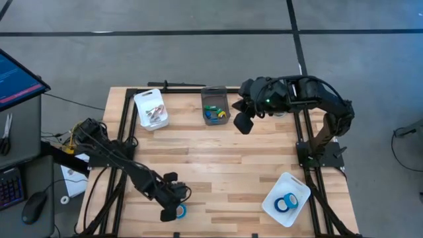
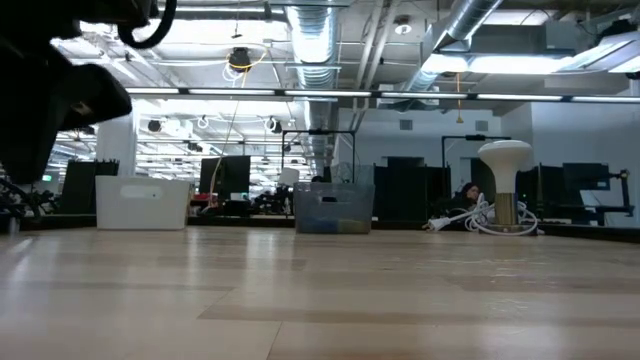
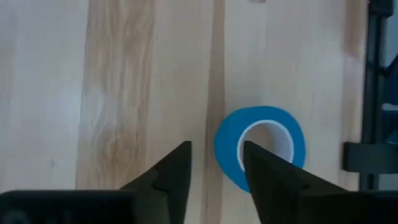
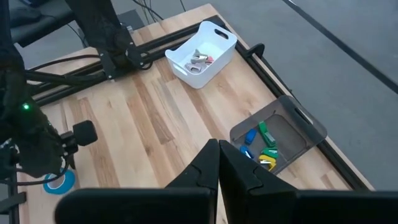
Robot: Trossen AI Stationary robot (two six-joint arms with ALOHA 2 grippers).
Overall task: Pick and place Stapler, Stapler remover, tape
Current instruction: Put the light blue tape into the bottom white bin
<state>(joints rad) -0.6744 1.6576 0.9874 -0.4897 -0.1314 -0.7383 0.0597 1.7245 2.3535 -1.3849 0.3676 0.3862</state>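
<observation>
Left gripper jaws parted beside blue ring-shaped tape roll (flat on wooden surface); right gripper jaws clenched, empty.

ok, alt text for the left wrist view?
A blue tape roll with a white core lies flat on the wooden table, just beside the left gripper, whose open dark fingers point down at bare wood.

Open-plan lab: exposed ceiling ducts (rows of monitors behind)
</observation>
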